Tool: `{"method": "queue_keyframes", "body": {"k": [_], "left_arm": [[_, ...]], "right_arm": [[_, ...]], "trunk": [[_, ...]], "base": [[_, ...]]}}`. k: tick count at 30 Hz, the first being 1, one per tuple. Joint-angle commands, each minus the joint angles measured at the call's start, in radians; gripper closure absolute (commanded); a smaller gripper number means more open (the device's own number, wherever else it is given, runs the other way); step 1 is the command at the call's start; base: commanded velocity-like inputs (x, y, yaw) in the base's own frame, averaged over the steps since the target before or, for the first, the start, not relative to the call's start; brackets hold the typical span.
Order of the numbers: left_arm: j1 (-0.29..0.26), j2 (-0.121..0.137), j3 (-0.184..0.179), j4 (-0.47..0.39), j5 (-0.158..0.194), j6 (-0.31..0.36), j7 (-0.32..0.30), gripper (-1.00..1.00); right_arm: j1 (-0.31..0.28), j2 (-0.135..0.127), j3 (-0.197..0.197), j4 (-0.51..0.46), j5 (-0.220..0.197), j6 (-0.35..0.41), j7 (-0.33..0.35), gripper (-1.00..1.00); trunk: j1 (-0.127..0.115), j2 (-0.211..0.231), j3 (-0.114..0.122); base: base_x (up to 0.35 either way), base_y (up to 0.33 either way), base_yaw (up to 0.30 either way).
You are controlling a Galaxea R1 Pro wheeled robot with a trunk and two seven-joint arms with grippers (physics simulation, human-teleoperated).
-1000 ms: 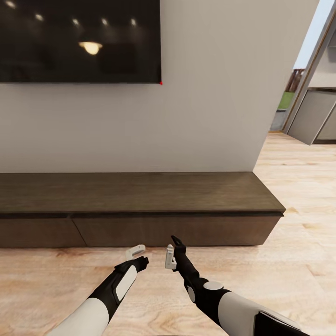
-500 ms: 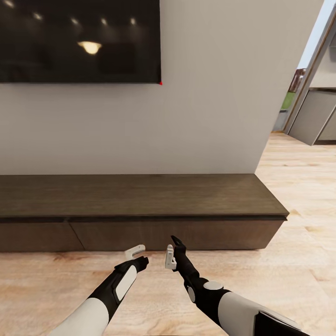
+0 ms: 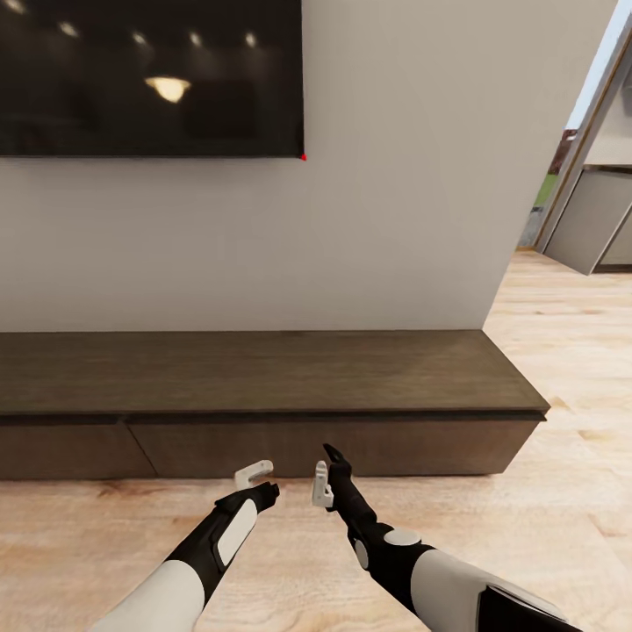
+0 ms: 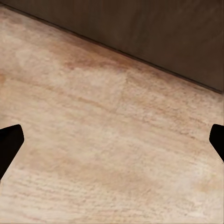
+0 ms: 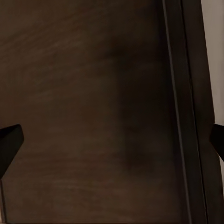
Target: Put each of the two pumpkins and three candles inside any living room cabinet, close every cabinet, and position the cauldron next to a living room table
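Dark wood cabinet (image 3: 263, 439) just ahead, long side left-right; right claw (image 3: 326, 474) nearer, left claw (image 3: 256, 478) beside; both apart, empty.

No readable text, labels, brands or numbers on TV (image 3: 149, 79), cabinet (image 3: 263, 373) or wall (image 3: 395, 219).

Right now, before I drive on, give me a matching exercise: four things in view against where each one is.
1. long dark-brown wood cabinet
2. black wall-mounted TV
3. left pincer
4. light wood plank floor

A. on the grey wall, above the cabinet
B. against the wall's foot, drawer fronts shut
C. under both arms
D. open, low before the cabinet front

Pairs: 1-B, 2-A, 3-D, 4-C
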Motion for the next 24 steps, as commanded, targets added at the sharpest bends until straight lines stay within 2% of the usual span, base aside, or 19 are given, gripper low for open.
{"method": "queue_keyframes", "body": {"k": [1,4,11,24], "left_arm": [[0.0,0.001,-0.007,-0.002,0.01,0.003,0.009,-1.0],[0.0,0.001,-0.007,-0.002,0.01,0.003,0.01,-1.0],[0.0,0.001,-0.007,-0.001,0.01,0.003,0.01,-1.0],[0.0,0.001,-0.007,-0.002,0.01,0.003,0.01,-1.0]], "right_arm": [[0.0,0.001,-0.002,0.003,0.005,-0.004,-0.003,-1.0],[0.0,0.001,-0.002,0.007,0.005,-0.005,-0.001,-1.0],[0.0,0.001,-0.002,0.008,0.005,-0.005,0.063,-1.0],[0.001,0.001,-0.002,0.009,0.005,-0.005,0.08,-1.0]], "trunk": [[0.0,0.0,-0.001],[0.0,0.0,-0.001],[0.0,0.0,-0.001],[0.0,0.0,-0.001]], "base": [[0.138,0.018,0.0],[0.072,0.009,0.0],[0.018,0.002,0.0],[0.001,0.0,0.0]]}}
